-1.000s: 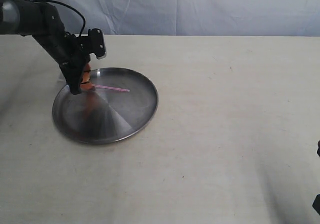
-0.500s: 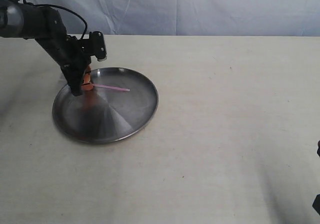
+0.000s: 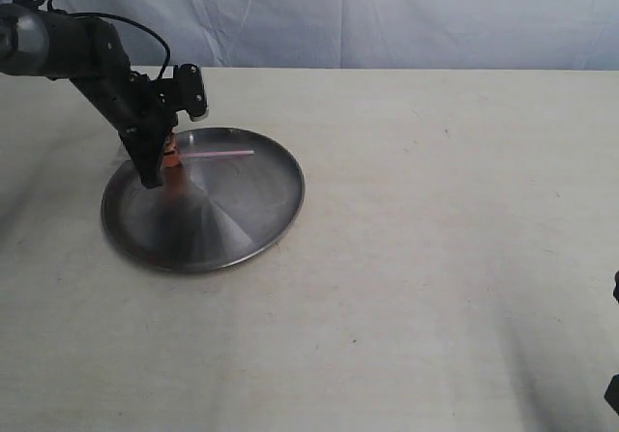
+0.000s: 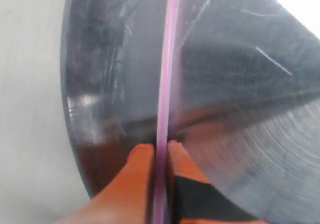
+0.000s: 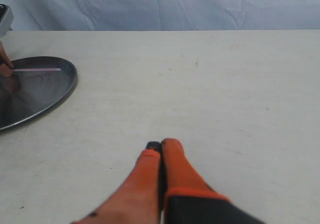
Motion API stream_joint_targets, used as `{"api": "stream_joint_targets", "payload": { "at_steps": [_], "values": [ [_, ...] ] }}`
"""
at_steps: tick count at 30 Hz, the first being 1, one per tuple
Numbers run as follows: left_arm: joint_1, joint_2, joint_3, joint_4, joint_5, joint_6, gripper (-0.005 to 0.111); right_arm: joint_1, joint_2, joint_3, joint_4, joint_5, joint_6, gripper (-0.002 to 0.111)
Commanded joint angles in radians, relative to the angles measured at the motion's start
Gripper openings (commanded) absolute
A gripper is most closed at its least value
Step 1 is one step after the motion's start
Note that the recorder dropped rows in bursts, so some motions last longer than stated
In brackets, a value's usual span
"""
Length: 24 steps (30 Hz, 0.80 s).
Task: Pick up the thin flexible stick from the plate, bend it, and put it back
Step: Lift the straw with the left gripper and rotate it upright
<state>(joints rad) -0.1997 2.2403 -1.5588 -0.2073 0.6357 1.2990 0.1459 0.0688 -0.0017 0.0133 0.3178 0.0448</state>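
The thin flexible stick (image 3: 219, 154) is a straight pink-purple rod, held level just above the plate (image 3: 242, 229), a round shiny steel dish on the left of the table. My left gripper (image 3: 171, 158) is shut on the stick partway along. In the left wrist view the stick (image 4: 167, 78) runs out from between the two orange fingers (image 4: 137, 161) over the plate (image 4: 240, 83). My right gripper (image 5: 161, 149) is shut and empty, raised over bare table far right of the plate (image 5: 60, 91); from there the stick (image 5: 37, 69) shows as a thin pink line.
The plate lies on a cream tabletop (image 3: 435, 239) with a pale blue cloth backdrop (image 3: 387, 16) behind its far edge. The left arm's dark links (image 3: 106, 65) lean over the plate's back left rim. A dark piece of the right arm (image 3: 613, 388) shows at the exterior view's right edge.
The left gripper has closed on the stick partway along; the stick's free end has risen off the plate and now points level to the right. The right arm is still.
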Motion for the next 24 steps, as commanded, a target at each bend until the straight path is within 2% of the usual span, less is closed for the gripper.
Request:
{"api": "stream_joint_targets", "payload": {
  "at_steps": [1,5,9,16,19,24],
  "values": [
    [-0.002,0.005,0.003,-0.050,0.006,-0.006,0.008,-0.006,-0.006,0.002,-0.003,-0.007,-0.001,-0.001],
    [-0.002,-0.022,0.003,-0.057,0.071,-0.006,0.008,-0.006,-0.006,0.002,-0.001,-0.007,-0.001,-0.001],
    [-0.002,-0.077,0.003,-0.069,0.153,-0.006,0.000,-0.006,-0.006,0.002,-0.001,-0.007,-0.001,-0.001],
    [-0.002,-0.189,0.009,-0.187,0.329,-0.038,0.000,-0.006,-0.006,0.002,-0.001,-0.007,-0.001,-0.001],
    [-0.002,-0.247,0.049,-0.290,0.331,-0.047,0.000,-0.006,-0.006,0.002,-0.001,-0.007,-0.001,-0.001],
    [-0.002,-0.301,0.091,-0.345,0.326,-0.076,0.000,-0.006,-0.006,0.002,-0.001,-0.007,-0.001,-0.001]
  ]
}}
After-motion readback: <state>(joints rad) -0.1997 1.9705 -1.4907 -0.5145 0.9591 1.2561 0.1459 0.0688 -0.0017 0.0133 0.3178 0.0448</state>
